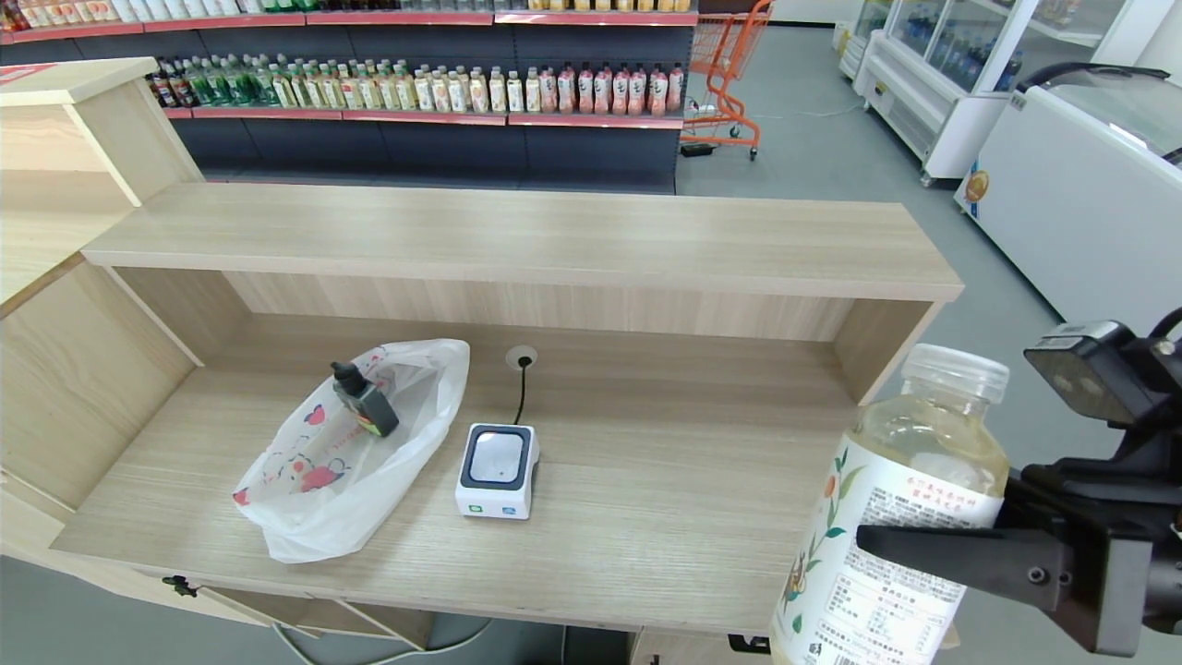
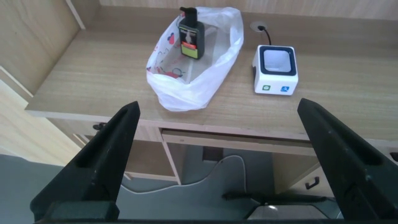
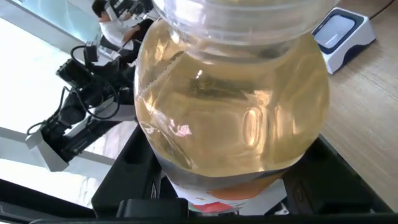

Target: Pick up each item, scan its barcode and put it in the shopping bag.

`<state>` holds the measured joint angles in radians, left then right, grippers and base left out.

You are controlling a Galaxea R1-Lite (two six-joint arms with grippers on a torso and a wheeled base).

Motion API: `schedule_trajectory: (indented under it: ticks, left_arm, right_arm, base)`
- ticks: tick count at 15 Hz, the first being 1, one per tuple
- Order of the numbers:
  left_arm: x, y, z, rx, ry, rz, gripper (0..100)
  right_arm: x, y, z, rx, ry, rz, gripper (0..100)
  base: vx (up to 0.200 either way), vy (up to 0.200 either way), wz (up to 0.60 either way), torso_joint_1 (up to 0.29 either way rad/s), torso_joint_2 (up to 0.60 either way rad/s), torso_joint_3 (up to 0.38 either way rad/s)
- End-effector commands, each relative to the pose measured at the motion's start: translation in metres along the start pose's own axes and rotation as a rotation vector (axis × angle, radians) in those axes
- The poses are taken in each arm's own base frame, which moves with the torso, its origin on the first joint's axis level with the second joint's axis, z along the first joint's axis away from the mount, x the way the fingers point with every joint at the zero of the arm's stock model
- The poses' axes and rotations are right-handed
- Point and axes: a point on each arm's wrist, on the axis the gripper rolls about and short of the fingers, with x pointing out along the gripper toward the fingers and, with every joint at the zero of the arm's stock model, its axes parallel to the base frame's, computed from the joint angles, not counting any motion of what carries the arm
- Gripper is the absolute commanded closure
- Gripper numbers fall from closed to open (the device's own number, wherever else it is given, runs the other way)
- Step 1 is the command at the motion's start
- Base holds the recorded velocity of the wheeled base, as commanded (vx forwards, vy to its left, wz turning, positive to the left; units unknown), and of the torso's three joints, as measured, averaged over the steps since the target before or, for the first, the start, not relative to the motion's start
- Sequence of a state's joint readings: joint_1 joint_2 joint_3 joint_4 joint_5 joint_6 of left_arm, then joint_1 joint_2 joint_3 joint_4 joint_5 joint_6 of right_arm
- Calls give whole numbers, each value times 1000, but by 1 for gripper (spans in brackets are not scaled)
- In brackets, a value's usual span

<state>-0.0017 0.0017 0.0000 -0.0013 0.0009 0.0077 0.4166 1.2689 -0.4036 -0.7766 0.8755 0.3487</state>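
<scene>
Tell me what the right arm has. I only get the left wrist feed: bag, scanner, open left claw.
Observer: The right claw is shut on a clear bottle of pale yellow drink, upright, cap on.
Operator: Where is it relative to the scanner?
Observer: It is held in the air near the front right corner of the counter, well to the right of the scanner and apart from it.
Operator: Which way is the label turned?
Observer: Its printed text panel faces the head camera. I can't make out a barcode.
</scene>
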Motion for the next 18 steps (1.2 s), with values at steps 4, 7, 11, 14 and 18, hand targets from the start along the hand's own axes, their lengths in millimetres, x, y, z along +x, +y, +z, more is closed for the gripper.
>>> schedule_trajectory:
  ticks: [4,7,11,14,18]
  left_arm:
    - [0,0,0,0,0,-1,0]
    - [0,0,0,0,0,-1,0]
    - [0,0,0,0,0,1,0]
    - [0,0,0,0,0,-1,0]
    - [0,0,0,0,0,1,0]
  right_arm:
    - [-22,-46,0,-567,29,-391,100]
    - [-31,-60,-9,-825,48,-469,100]
    - [-26,-66,-11,-1137,68,-313,100]
    - [-24,-63,-9,-1223,47,-288,100]
    - [-24,-58,-4,-1348,0,-263,100]
  base:
    - [0,0,0,0,0,0]
    - [0,0,0,0,0,0]
    - [0,0,0,0,0,0]
    - [0,0,0,0,0,0]
    - [0,0,0,0,0,0]
